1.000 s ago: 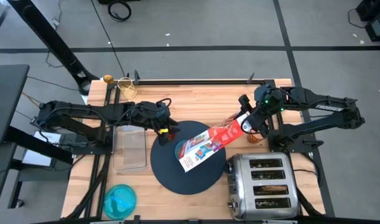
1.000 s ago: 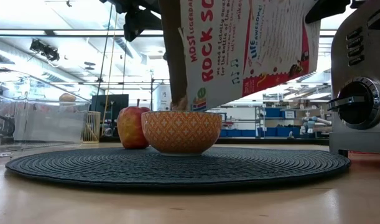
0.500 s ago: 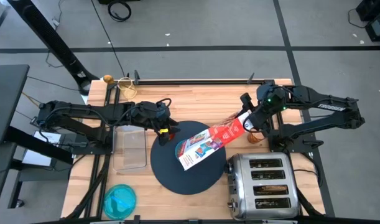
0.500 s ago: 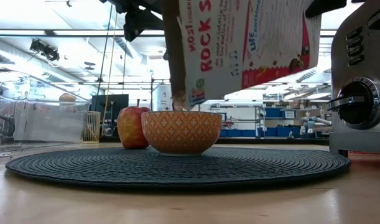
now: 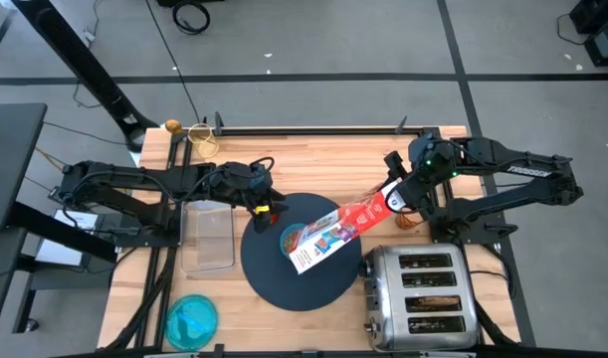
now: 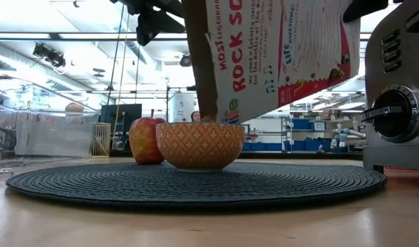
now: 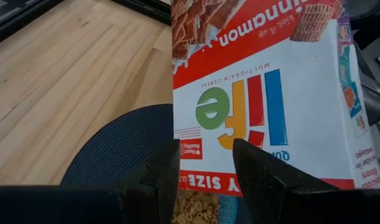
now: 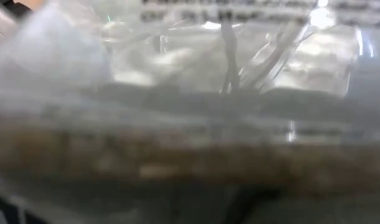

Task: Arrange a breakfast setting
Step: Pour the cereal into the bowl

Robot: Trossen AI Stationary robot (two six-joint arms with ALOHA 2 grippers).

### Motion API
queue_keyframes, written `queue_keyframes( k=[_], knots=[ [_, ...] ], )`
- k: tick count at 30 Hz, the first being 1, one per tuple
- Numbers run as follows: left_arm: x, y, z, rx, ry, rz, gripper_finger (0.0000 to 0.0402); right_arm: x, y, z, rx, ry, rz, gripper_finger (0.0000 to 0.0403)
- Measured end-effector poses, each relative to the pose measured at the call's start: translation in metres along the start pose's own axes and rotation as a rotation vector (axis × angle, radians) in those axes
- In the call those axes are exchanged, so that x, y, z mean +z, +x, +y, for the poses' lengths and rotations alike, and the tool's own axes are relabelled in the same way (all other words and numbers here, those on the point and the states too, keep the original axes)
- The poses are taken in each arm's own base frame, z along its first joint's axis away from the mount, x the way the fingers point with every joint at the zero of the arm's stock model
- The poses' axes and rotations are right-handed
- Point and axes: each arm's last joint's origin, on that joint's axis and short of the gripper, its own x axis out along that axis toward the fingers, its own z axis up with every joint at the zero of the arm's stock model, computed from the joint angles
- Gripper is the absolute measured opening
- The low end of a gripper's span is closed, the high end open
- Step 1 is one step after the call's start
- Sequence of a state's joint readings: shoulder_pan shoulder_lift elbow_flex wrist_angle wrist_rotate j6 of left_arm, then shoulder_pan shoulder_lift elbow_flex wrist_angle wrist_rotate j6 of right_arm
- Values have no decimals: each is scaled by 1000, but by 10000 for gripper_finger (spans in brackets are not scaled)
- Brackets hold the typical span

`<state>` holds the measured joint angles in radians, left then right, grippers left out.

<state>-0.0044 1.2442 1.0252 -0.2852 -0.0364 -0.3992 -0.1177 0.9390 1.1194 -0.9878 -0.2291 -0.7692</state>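
A red-and-white cereal box (image 5: 328,231) slants down from my right gripper (image 5: 391,199), which is shut on it. Its low open end hangs over the small bowl (image 6: 199,145), which stands on the dark round mat (image 5: 313,283) with cereal (image 7: 196,208) inside. The red apple (image 6: 147,139) rests on the mat just left of the bowl. My left gripper (image 7: 205,180) hovers open above the apple and the mat's far left edge, pointing at the box and touching nothing. My right gripper holds the cereal box by its raised end (image 5: 381,206), coming from the table's right side and slanting down. The box hangs clear of the table, tilted with its open end lowest, over the bowl. The box fills the wrist view and hides the fingers.
A chrome toaster (image 5: 421,298) stands at the near right, close to the mat. A clear tray (image 5: 207,239) lies left of the mat, with a teal plate (image 5: 191,320) at the near left corner. An orange cup (image 5: 411,221) stands under the right arm.
The cereal box has shifted only slightly over the bowl in my right gripper, and its tilt is about the same. The bowl, the apple and my left gripper have kept still.
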Motion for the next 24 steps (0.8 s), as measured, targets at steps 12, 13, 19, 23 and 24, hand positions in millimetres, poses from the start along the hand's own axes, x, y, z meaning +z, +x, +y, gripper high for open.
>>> queue_keyframes(
  k=[12, 13, 19, 23, 24],
  knots=[
    [0, 0, 0, 0, -1, 0, 155, 1, 0, 1, -7, -3, 13, 232],
    [0, 0, 0, 0, -1, 0, 155, 1, 0, 1, -4, -1, 11, 232],
    [0, 0, 0, 0, -1, 0, 155, 0, 0, 1, -10, -1, 23, 232],
    [0, 0, 0, 0, -1, 0, 155, 0, 0, 1, -16, 0, 21, 232],
    [0, 0, 0, 0, -1, 0, 155, 0, -1, 1, -18, 1, 23, 232]
  ],
)
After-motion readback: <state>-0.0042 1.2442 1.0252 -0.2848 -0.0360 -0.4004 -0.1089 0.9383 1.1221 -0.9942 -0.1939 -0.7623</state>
